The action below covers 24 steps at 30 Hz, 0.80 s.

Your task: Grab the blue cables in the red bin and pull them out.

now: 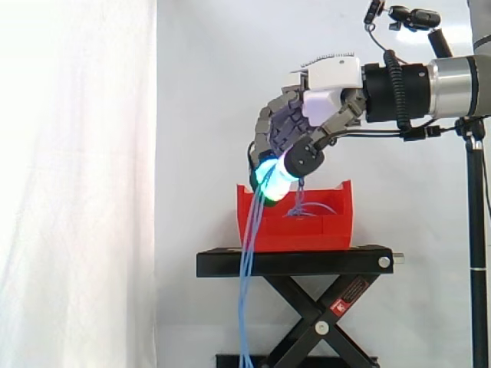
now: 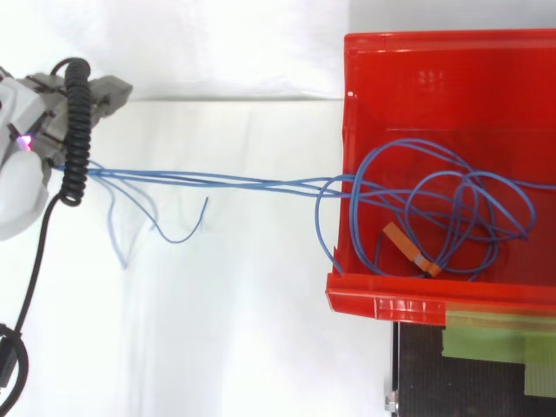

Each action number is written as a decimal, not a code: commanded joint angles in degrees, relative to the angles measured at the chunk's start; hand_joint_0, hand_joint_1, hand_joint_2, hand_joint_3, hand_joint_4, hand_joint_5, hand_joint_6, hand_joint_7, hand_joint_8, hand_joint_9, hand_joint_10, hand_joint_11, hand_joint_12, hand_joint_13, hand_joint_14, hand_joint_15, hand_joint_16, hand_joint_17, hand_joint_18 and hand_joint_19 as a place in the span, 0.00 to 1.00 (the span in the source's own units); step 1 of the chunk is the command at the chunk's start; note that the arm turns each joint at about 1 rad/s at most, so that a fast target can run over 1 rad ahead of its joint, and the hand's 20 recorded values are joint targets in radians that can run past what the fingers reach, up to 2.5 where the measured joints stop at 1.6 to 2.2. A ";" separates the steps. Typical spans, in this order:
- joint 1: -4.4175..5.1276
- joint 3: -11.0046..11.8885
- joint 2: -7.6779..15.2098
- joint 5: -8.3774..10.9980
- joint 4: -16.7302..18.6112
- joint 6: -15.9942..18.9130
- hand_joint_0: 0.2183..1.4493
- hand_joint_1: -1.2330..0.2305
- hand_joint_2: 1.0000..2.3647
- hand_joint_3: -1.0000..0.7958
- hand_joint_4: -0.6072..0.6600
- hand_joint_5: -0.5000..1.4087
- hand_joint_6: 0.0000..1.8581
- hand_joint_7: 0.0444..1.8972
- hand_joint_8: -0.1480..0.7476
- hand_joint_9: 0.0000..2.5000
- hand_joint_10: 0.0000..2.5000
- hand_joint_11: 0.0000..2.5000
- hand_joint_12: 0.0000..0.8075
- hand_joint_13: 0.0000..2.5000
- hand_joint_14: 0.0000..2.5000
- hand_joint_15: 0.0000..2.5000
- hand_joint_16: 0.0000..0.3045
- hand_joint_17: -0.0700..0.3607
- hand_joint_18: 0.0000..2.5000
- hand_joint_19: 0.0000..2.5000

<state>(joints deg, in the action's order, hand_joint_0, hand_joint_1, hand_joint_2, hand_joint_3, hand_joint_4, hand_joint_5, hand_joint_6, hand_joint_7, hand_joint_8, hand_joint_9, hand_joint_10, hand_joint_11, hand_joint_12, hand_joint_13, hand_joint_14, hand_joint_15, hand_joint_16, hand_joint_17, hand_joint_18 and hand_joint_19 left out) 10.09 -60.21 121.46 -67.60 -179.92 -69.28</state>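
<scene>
Half out: cables gripped, coils left in bin

Seeing hand [image 1: 295, 123] centre-right of side view, over bin's [image 1: 299, 230] left rim. Curled tight, pinching bundle of blue cables [image 1: 249, 268] at glowing pads [image 1: 268, 178]. Below the pinch, hanging straight down past stand [image 1: 295, 262] to bottom edge of frame.

From above: hand [image 2: 35, 104] at far left, bin [image 2: 347, 130] at far right. Between them, cables [image 2: 226, 181] strung left to right, crossing bin's left wall. Long axis horizontal across frame, running from bin to hand. Loose ends drooping just right of hand.

Inside bin: several loops, plus orange tag [image 2: 408, 249] at lower middle.

Judging pull as partway done. Needs more travel away from bin along same line, with pinch held. Risk: loops snagging on wall, or tag catching rim.
</scene>
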 commanded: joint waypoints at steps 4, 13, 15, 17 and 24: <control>0.54 -1.93 0.01 2.56 0.45 68.63 0.57 0.26 0.00 0.00 0.51 0.59 0.60 0.25 0.46 0.34 0.01 0.31 0.42 0.28 0.01 0.18 0.13 0.37 0.19 0.18; 1.16 -5.18 0.01 2.82 1.33 78.47 0.57 0.26 0.00 0.00 0.51 0.59 0.60 0.25 0.46 0.34 0.01 0.31 0.43 0.29 0.01 0.18 0.13 0.37 0.19 0.17; 1.16 -5.18 0.01 2.82 1.15 80.40 0.57 0.26 0.00 0.00 0.51 0.60 0.60 0.25 0.46 0.34 0.01 0.31 0.42 0.29 0.01 0.18 0.13 0.37 0.19 0.18; 1.42 -5.18 0.09 2.82 0.54 84.18 0.57 0.26 0.00 0.00 0.51 0.60 0.59 0.25 0.46 0.34 0.01 0.31 0.42 0.29 0.01 0.18 0.13 0.37 0.19 0.18; 2.56 -5.18 0.01 2.82 -0.69 90.69 0.57 0.26 0.00 0.00 0.51 0.60 0.59 0.25 0.46 0.34 0.01 0.31 0.42 0.29 0.01 0.18 0.13 0.37 0.19 0.18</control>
<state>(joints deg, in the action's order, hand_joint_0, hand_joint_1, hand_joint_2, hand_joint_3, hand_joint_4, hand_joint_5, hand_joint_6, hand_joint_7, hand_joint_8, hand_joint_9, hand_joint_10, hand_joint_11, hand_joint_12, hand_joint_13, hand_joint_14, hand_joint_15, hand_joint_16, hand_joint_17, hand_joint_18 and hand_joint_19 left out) 12.09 -65.37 121.49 -64.78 -180.08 -32.91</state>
